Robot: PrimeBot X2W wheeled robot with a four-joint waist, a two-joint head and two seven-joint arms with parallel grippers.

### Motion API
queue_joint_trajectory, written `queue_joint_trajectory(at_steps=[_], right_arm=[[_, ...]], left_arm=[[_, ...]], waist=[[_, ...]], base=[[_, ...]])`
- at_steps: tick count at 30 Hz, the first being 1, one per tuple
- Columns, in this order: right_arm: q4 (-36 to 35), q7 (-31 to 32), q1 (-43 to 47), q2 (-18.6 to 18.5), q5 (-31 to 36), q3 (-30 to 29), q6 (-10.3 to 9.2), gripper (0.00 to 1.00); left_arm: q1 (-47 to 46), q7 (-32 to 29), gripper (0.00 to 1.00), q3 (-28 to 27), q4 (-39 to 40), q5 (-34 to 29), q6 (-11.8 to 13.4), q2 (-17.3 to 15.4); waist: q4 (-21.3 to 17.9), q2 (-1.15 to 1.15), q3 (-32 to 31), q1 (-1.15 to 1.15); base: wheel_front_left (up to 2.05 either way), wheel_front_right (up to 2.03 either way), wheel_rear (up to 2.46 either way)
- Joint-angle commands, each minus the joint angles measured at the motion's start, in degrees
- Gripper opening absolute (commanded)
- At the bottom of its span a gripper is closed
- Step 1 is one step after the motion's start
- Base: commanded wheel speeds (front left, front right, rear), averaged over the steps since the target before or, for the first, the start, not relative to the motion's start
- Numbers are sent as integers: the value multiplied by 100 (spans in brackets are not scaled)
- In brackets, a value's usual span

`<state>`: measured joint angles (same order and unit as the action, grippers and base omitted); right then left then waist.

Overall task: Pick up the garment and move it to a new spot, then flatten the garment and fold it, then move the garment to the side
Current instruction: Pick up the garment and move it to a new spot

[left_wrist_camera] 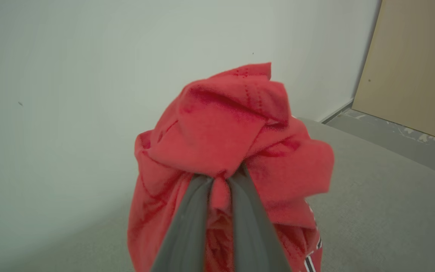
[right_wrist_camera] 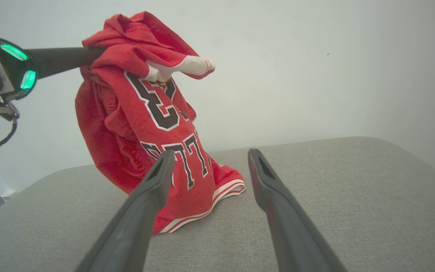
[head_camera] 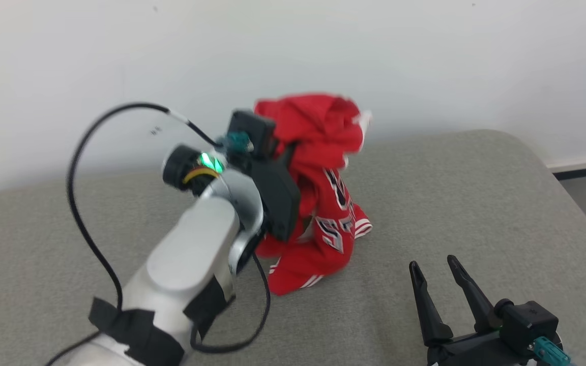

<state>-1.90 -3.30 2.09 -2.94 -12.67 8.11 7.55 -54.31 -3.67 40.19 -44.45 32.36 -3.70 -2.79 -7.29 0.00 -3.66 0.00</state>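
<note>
Mid-frame, the left hand is clenching a thin bunch of red garment whose hem is touching the grey cushion, likely risking slippage; the right hand, lower right, is sitting released.

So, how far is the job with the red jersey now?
Done: the left gripper holds the jersey bunched, lifted, only its hem on the grey pad. In hand: letting it go over the pad. Left: flattening, folding, moving aside; the right gripper is open.
</note>
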Motion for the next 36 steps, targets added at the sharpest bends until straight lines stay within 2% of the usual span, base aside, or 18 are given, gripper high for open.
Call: queue_joint_trajectory(at_steps=[1,6,7,8,9,10,18,21,25,30,32,36], right_arm=[[20,-16,-48,9,-33,23,-12,100],[76,-60,-59,6,-89,53,-12,100],[88,-71,-56,6,-94,47,-12,100],[88,-71,-56,6,-94,47,-12,100],[100,-81,-54,6,-98,39,-12,100],[114,-91,-48,6,-102,32,-12,100],[206,-145,43,7,-157,-21,-12,100],[228,-176,97,7,-185,-73,-12,100],[245,-204,160,7,-195,-117,-12,100],[258,-218,173,7,-219,-96,-12,100],[263,-201,129,7,-229,-48,-12,100],[265,-193,68,6,-232,38,-12,100]], left_arm=[[227,-100,0,125,40,125,42,-17],[942,-341,0,563,188,563,202,-15],[1060,-369,7,664,205,580,235,-16],[1060,-369,7,664,205,580,235,-16],[1172,-366,65,736,236,667,259,-16],[1280,-398,100,795,263,770,265,-19],[1606,-569,100,1048,609,1242,466,-16],[1656,-726,100,1035,874,1363,460,-49],[1595,-1014,100,1005,1449,1365,573,-342],[1605,-1391,100,835,2218,1415,917,-825],[1595,-1576,100,779,2362,1415,1068,-1028],[1610,-2194,100,676,2375,1728,1235,-1140]], waist=[[-242,0,106,0],[-411,0,187,0],[-422,0,196,0],[-422,0,196,0],[-431,0,203,0],[-433,0,205,0],[-262,0,67,0],[-137,0,-14,0],[26,0,-128,0],[90,0,-194,0],[51,0,-186,0],[-115,0,-121,0]], base=[[0,0,0],[0,0,0],[0,0,0],[0,0,0],[0,0,0],[0,0,0],[0,0,0],[0,0,0],[0,0,0],[0,0,0],[0,0,0],[0,0,0]])
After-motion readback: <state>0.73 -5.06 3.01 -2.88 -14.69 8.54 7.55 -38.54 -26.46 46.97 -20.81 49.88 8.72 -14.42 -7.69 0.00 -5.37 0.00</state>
